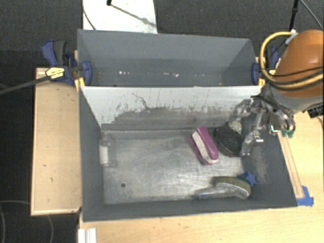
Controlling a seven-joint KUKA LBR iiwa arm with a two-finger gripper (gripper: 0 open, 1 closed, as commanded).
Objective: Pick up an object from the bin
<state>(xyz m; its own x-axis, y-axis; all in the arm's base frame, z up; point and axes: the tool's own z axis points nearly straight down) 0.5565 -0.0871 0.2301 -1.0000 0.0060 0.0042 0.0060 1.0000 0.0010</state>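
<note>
The dark oval thing lies right of the middle of the bin, just beside a purple-and-white block; my pincer hangs at its right edge, how wide I cannot tell; I'd centre over it first, clear of the block.

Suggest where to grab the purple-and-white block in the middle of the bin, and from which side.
Probably mid-length, across the narrow width of the purple-and-white block, coming straight down. It lies flat and elongated, so its long sides give parallel faces. The black oval thing sits close on its right in the view, so clearance there looks tight; its left is bare bin floor.
</note>
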